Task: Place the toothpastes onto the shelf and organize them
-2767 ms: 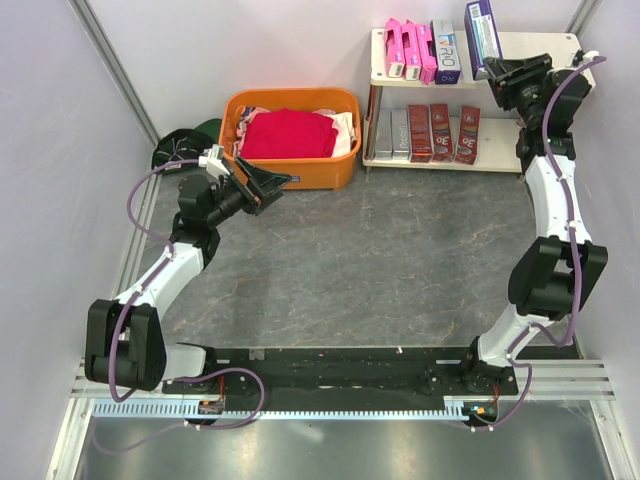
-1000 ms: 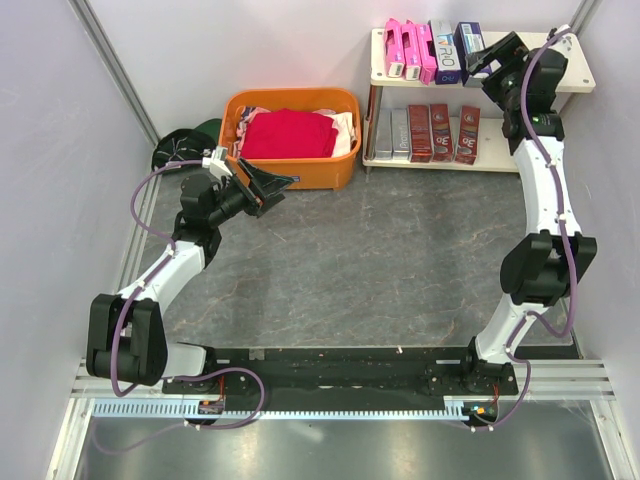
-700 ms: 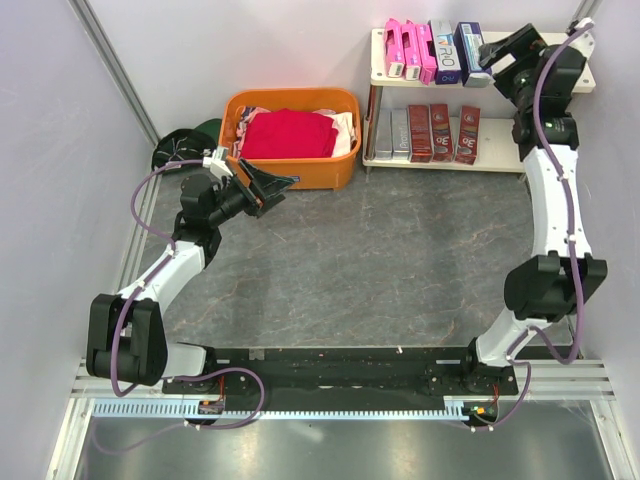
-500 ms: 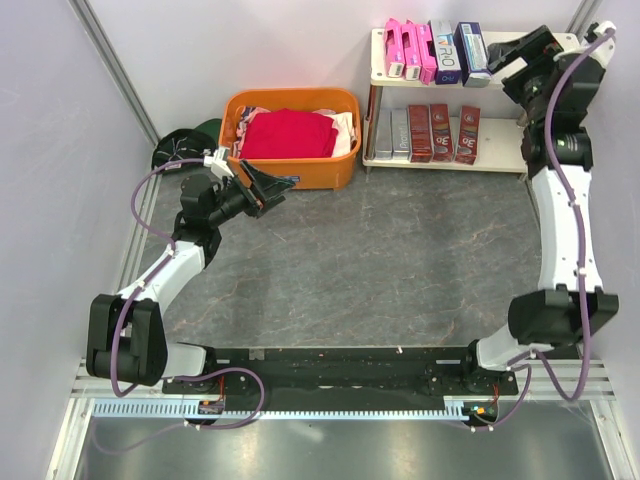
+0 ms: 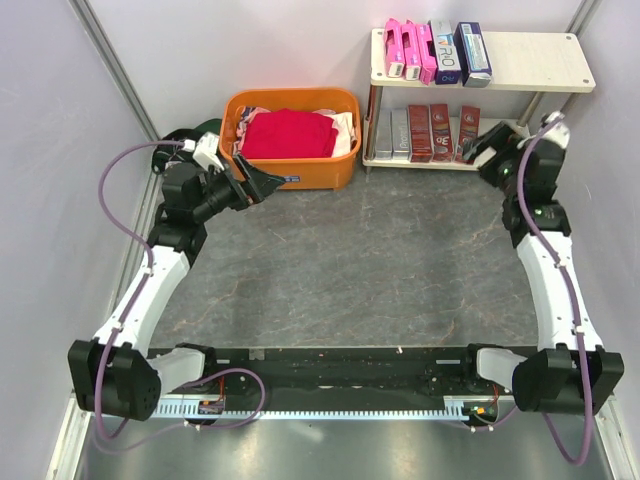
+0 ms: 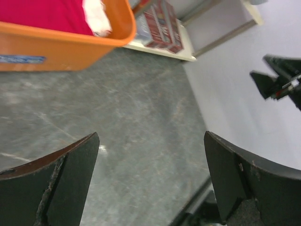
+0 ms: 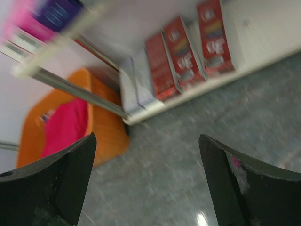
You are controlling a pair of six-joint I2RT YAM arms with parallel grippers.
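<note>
Pulled back from the top board, the right jaws now hang wide and empty beside the near right end of the lower board of the shelf (image 5: pixel 540 62). The left jaws, equally wide and empty, have swung closer to the near left corner of the orange basket (image 5: pixel 300 172). The right arm (image 5: pixel 548 255) reaches up the right side of the grey worktop (image 5: pixel 380 260), and the left arm (image 5: pixel 150 280) up the left. All the toothpastes in view stand on the shelf at the far right. Three hot pink boxes (image 5: pixel 410 50), a silver-and-purple box (image 5: pixel 445 52) and a dark purple box (image 5: pixel 474 50) stand side by side on the left half of the top board. Two silver-grey boxes (image 5: pixel 391 133) and three dark red boxes (image 5: pixel 441 133) line the lower board. A red cloth (image 5: pixel 288 133) lies in the basket, just left of the shelf.
</note>
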